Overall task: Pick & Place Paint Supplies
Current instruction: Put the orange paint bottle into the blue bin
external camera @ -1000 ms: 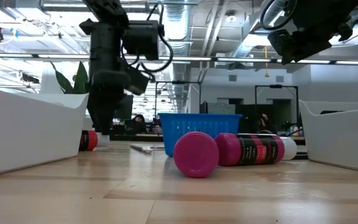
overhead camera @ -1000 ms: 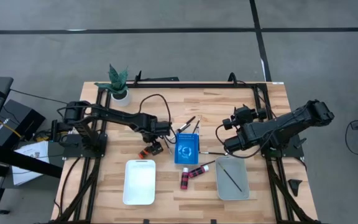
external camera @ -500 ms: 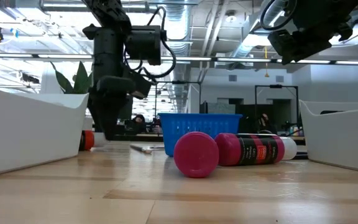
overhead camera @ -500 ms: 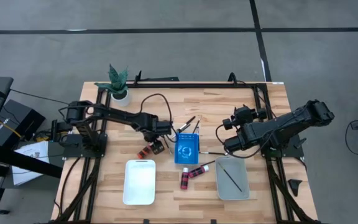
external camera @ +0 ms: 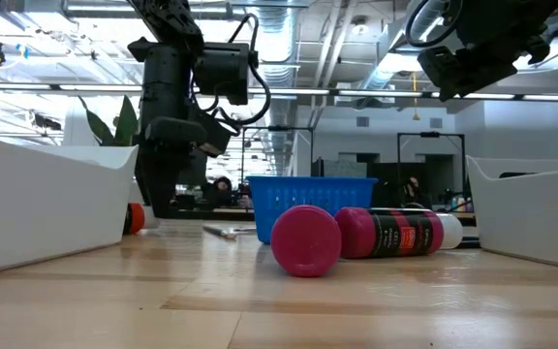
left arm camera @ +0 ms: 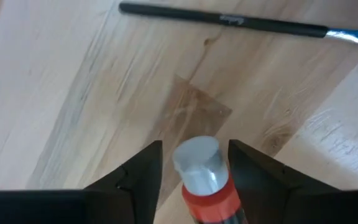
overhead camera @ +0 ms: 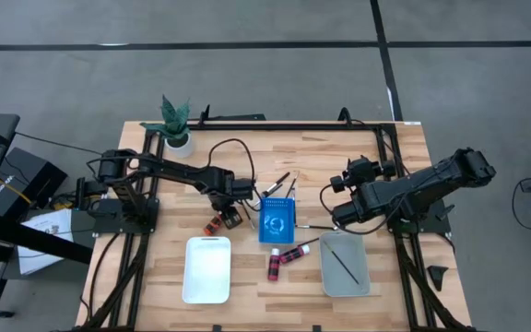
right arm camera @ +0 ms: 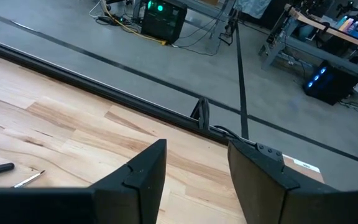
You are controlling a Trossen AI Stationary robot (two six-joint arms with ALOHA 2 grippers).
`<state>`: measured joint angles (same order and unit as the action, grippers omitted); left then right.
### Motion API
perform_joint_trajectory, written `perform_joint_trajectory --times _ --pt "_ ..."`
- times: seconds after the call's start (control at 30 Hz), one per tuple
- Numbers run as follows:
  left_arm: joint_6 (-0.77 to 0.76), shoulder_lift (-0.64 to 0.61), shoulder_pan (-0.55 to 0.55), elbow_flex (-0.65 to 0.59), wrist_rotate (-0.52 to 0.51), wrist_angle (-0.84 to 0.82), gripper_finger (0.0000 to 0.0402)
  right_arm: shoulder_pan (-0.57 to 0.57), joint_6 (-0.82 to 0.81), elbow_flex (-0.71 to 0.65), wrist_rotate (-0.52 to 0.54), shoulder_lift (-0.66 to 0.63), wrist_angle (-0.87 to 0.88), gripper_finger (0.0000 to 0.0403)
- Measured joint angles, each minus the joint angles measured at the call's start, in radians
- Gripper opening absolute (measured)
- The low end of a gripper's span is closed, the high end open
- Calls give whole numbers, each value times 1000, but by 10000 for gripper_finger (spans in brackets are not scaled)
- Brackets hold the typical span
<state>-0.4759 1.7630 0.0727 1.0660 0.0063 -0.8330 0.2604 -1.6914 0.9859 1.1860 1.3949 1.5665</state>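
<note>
A small red paint bottle with a white cap (overhead camera: 215,224) lies on its side on the wooden table, left of the blue rack (overhead camera: 277,219). My left gripper (overhead camera: 230,218) is open right over it; in the left wrist view the capped end (left arm camera: 196,163) lies between the two fingers. The bottle also shows in the low view (external camera: 135,218). Two more red bottles (overhead camera: 273,265) (overhead camera: 293,252) lie in front of the rack. A dark brush (overhead camera: 342,261) lies in the grey tray (overhead camera: 328,280). My right gripper (overhead camera: 356,160) hangs open and empty above the table, right of the rack. My left gripper has one finger (left arm camera: 143,171) on each side of the bottle's capped end (left arm camera: 199,155), coming almost straight down from above. The bottle lies on the table. I cannot tell whether the fingers touch it.
A white tray (overhead camera: 206,290) stands at the near left. Thin brushes (overhead camera: 279,181) lie behind the rack, and one (left arm camera: 222,18) lies just past the bottle. A potted plant (overhead camera: 177,129) stands at the far left corner.
My left gripper has partly closed over the bottle. The bottle has shifted slightly leftward on the table.
</note>
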Motion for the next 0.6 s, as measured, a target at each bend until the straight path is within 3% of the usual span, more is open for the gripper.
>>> perform_joint_trajectory --times 0.3,0.6 --pt "-29 -1 -1 -5 1 -13 233 0 0 0 0 0 0 168" --pt "-53 -1 -1 -46 12 35 211 0 0 0 0 0 0 168"
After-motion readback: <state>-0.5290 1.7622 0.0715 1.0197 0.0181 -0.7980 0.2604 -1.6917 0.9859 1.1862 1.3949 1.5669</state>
